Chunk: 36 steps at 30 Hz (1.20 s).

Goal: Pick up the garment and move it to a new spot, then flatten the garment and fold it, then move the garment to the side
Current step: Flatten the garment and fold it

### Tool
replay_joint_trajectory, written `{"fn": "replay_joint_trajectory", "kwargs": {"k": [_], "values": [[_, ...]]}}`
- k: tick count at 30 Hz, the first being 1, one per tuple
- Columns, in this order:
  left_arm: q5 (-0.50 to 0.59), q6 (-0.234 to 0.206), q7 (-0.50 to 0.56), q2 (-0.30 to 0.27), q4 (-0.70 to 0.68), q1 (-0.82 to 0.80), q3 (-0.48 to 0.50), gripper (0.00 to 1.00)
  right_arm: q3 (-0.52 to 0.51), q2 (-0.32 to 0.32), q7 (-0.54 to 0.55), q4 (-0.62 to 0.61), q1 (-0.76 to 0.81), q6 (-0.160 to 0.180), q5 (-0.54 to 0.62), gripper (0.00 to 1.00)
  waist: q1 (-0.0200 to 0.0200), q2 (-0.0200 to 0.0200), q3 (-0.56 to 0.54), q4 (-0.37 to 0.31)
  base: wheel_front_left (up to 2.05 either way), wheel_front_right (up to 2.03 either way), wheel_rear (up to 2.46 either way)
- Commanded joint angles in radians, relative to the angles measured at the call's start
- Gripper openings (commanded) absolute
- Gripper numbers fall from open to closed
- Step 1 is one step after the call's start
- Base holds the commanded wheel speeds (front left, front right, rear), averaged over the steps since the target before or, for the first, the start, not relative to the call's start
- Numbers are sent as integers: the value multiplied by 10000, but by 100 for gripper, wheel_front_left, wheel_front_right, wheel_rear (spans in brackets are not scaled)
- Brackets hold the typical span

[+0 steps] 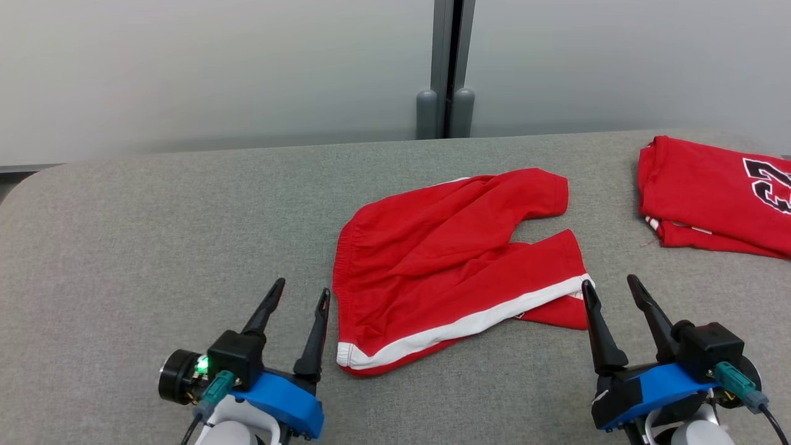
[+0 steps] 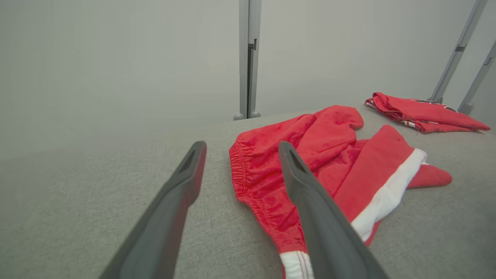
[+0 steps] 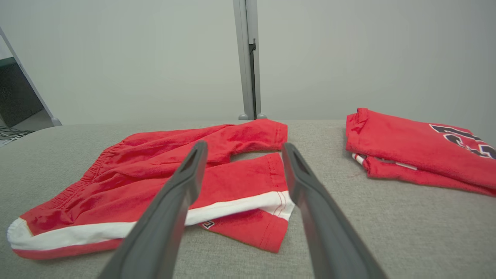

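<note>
You have the red shorts (image 1: 445, 259) lying rumpled near the middle of the grey tabletop (image 1: 154, 247), waistband toward the left hand (image 1: 303, 286) and leg openings toward the right hand (image 1: 609, 281), with a white stripe running along the near edge. The head view gives you both hands at once: the left sits just beside the waistband corner, fingers spread wide and empty, and the right stands at the leg end with one fingertip right by the white hem, equally wide and empty, though you cannot tell whether it touches the cloth. A folded red shirt (image 1: 704, 191) with dark numerals lies well apart on the right. The left wrist view adds the gathered elastic of the waistband close up, and a red corner poking out from under the striped leg. The right wrist view looks low across the legs and shows you the gap between the two openings, fine red stitching on the white hem and a small dark mark on the layer beneath it. Behind the tabletop stand pale wall panels (image 1: 216, 68) and a grey post (image 1: 446, 68)
</note>
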<state>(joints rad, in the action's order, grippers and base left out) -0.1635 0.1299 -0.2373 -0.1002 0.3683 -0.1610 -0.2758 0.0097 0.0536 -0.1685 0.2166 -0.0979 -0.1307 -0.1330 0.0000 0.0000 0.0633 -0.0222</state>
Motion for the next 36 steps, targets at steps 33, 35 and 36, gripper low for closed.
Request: {"fn": "replay_joint_trajectory", "kwargs": {"k": [33,35,36], "values": [[-2564,-401,-221,-1224,3487,-929,-1900,0,-80,8,-141,882,-83,-1,-79,100,0,0,254,-177,0,0,0],[-2610,-462,-243,-1321,3443,-763,-1758,0,-61,6,-155,959,-82,-1,-85,100,0,0,249,-138,0,0,0],[-2648,-495,-253,-1355,3417,-712,-1697,0,-58,4,-165,987,-78,-1,-80,100,0,0,244,-120,0,0,0]]}}
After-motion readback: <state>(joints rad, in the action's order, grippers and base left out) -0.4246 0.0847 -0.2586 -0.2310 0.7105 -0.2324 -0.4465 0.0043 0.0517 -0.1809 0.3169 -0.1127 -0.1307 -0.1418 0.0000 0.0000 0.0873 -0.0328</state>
